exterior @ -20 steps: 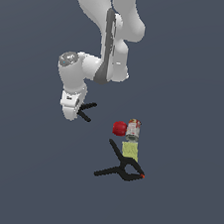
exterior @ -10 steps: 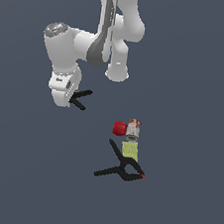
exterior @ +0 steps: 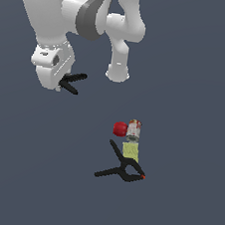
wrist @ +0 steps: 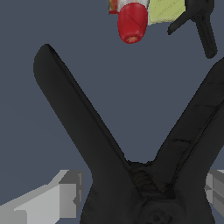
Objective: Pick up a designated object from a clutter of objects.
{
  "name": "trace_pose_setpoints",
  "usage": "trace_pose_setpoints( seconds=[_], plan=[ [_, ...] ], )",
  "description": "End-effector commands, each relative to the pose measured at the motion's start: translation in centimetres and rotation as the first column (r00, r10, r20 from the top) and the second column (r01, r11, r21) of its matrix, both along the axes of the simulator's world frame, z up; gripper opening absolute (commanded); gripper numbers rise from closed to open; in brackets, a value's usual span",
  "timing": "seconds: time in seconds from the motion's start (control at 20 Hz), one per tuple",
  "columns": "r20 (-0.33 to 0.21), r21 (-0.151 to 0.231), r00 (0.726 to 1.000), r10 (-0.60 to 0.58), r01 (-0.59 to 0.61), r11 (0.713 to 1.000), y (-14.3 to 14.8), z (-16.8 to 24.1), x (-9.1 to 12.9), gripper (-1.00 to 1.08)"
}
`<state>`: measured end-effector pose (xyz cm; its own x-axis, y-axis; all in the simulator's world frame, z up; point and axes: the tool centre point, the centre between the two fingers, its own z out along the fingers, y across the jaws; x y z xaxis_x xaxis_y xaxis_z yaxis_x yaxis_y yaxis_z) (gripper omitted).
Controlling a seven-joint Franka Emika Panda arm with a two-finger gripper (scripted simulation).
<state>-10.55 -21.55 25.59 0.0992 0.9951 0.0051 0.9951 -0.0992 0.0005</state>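
One small clamp clamped in gripper; red tip hidden, fingers partly cropped.

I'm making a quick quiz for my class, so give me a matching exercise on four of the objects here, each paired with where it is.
1. small black spring clamp
2. large black clamp with orange tip
3. small red ball
4. yellow-green block

a. beside the red-and-white can
b. between ball and large clamp
c. in the gripper
d. lowest in the exterior view

Pairs: 1-c, 2-d, 3-a, 4-b

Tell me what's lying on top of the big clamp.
Nothing is seen lying on the large clamp; it overlaps the edge of the yellow-green block. Whether they actually touch is hidden.
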Motion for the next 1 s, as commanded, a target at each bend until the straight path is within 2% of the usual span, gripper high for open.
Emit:
trace_pose_setpoints(
  seconds=[0.0, 0.5, 0.95],
  plan=[
    [0.001, -0.001, 1.000, 0.000, 0.000, 1.000, -0.6, 2.4, 0.0, -1.00],
    [-0.001, -0.004, 1.000, -0.003, 0.003, 1.000, -2.3, 8.5, 0.3, -1.00],
    [-0.001, -0.005, 1.000, -0.003, 0.003, 1.000, -2.7, 9.8, 0.5, -1.00]
  ],
)
